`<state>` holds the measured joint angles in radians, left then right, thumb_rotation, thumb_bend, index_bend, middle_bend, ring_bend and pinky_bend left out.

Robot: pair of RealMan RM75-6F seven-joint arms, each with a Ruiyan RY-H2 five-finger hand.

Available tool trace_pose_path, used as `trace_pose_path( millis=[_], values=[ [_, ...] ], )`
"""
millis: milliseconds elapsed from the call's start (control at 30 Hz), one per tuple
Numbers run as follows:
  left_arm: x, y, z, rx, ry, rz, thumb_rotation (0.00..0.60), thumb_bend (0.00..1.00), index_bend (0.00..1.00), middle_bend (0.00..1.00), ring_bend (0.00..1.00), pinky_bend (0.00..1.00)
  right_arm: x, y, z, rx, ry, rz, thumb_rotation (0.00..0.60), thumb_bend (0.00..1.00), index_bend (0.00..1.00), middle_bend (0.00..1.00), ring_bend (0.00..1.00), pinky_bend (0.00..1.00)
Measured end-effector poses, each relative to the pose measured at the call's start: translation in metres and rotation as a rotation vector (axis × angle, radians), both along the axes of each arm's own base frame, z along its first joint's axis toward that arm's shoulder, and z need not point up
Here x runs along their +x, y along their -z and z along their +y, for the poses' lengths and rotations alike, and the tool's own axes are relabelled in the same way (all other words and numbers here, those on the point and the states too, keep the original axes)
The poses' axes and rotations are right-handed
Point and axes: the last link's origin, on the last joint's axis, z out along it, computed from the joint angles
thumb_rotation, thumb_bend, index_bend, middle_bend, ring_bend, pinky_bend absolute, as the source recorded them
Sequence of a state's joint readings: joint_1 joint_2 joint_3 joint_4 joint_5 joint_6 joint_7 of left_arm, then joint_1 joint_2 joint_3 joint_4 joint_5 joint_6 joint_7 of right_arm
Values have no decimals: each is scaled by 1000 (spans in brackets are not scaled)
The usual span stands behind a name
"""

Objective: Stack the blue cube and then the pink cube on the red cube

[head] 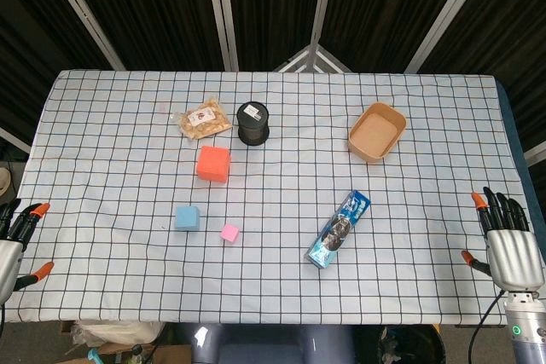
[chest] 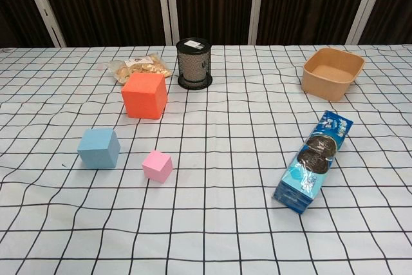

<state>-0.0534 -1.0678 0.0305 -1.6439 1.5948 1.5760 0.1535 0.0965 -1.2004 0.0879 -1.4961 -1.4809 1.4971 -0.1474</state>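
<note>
Three cubes lie apart on the checked worktop point(head: 409, 253), none stacked yet: the red cube point(head: 213, 163) sits near the middle-left, the blue cube point(head: 187, 217) in front of it and a little to the left, and the pink cube point(head: 229, 233) just beside the blue one. Both hands wait at the near corners with fingers spread and holding nothing, the left hand point(head: 15, 240) being closer to the cubes than the right hand point(head: 510, 240). I judge the first step is to take the blue cube; it is best gripped on two opposite side faces, lifted straight, and set square on the red top, without pushing the pink cube or the mesh cup point(head: 253, 122) behind.
</note>
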Motion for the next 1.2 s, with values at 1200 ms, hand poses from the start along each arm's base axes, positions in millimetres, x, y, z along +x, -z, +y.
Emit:
trace_pose_path(
  millis=[1200],
  values=[
    [12, 10, 21, -90, -41, -25, 600, 103, 0, 223, 26, 61, 5, 8, 6, 54, -7, -11, 600, 109, 0, 0, 0, 88]
  ],
)
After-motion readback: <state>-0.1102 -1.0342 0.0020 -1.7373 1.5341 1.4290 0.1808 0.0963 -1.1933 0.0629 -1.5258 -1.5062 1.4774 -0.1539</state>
